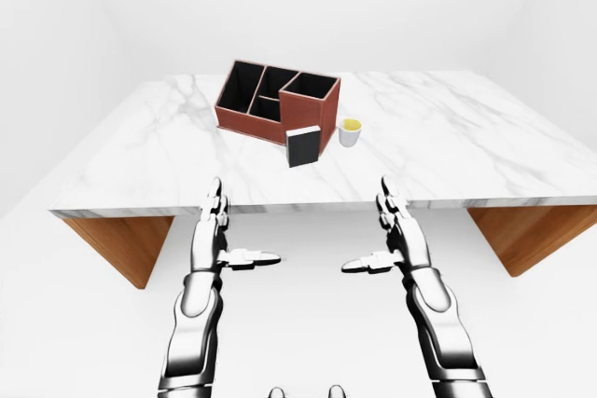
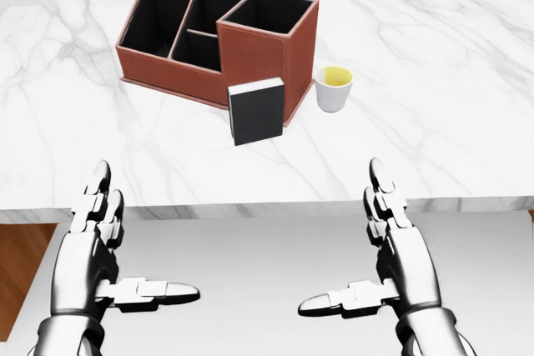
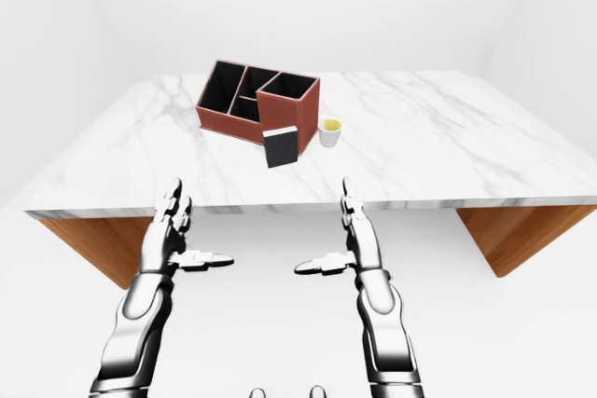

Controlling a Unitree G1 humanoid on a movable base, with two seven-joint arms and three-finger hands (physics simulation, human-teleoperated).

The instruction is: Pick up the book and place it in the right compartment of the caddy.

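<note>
White marble tabletop (image 2: 434, 139) on wooden supports | brown caddy (image 2: 259, 56) stands near centre | black book (image 2: 256, 112) upright, touching caddy | white cup (image 2: 334, 89) just right of caddy
</note>
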